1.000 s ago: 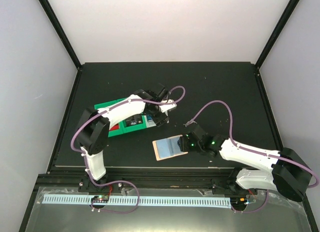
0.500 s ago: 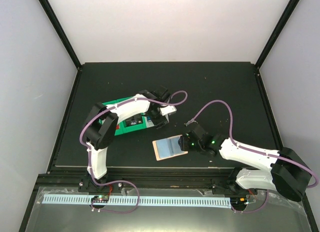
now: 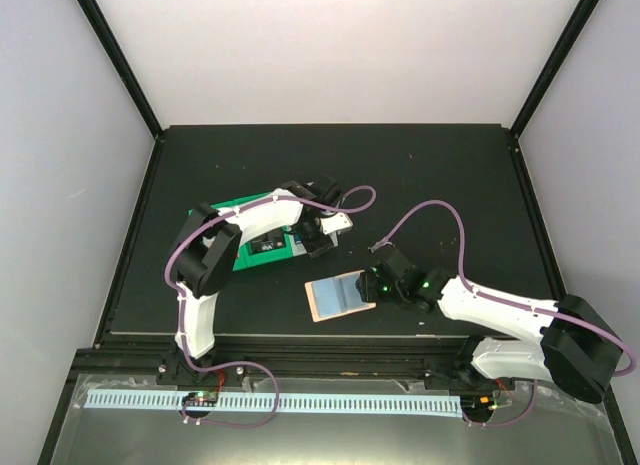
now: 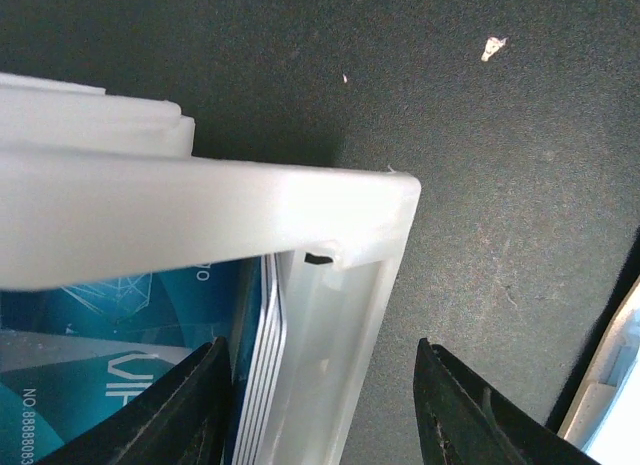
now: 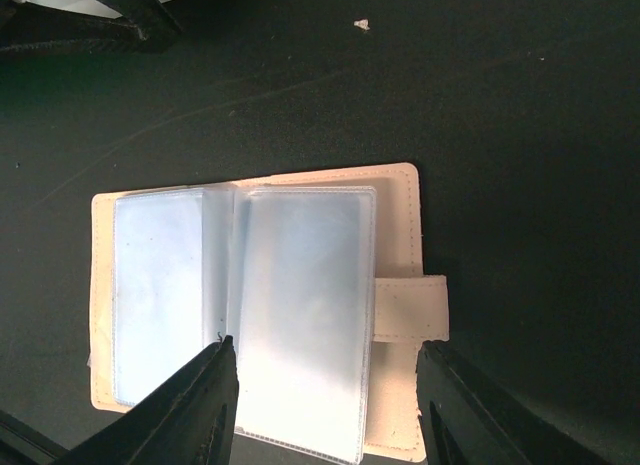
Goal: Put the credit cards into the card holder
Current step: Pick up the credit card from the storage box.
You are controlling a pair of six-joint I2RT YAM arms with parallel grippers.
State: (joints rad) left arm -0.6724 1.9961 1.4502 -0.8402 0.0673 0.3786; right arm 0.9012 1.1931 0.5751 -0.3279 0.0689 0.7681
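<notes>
Black table (image 3: 450,185); card holder (image 3: 335,297) lengthwise left-right

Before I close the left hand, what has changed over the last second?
The left arm folded in, elbow swinging rightward, and the left hand drew slightly back; it stands open astride the wall of the white bin beside the credit cards. Nothing taken or released. The right hand and open card holder stayed put.

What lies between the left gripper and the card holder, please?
Nothing but bare black table, as the top view shows: no object lies between the left gripper and the open card holder.
</notes>
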